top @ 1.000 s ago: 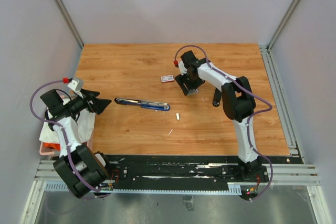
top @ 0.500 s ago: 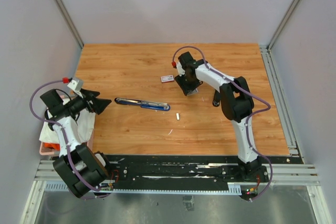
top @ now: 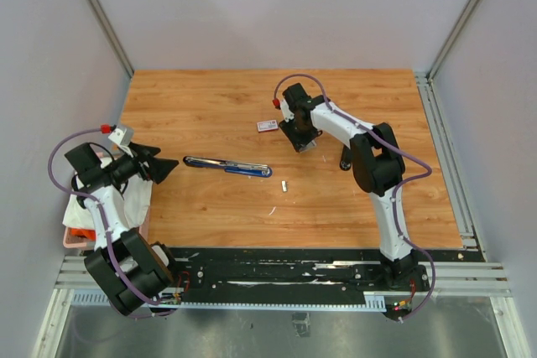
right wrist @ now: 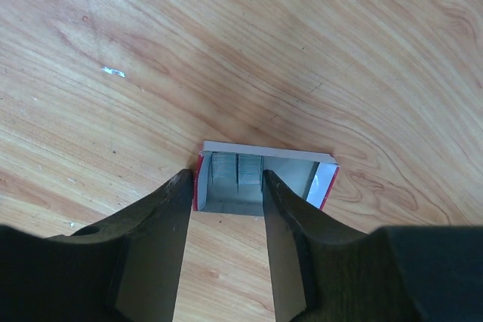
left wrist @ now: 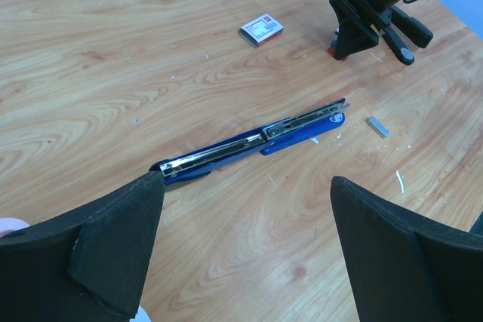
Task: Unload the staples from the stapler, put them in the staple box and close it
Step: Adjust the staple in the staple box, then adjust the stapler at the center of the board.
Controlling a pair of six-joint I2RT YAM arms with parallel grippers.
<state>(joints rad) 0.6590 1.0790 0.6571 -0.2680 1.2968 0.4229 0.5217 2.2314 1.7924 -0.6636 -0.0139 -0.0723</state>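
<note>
While the left gripper hangs at the left edge of the table with its jaws spread wide, the right gripper points down at an open box, jaws half spread with a clear gap and nothing visibly pinched. The blue stapler lies unfolded flat mid-table. One short bar of staples rests near its right tip, and more sit inside the box.

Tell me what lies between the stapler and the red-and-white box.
Only bare table, bar tiny flecks, between the stapler and the box. The left wrist view shows it best; the top view agrees.
</note>
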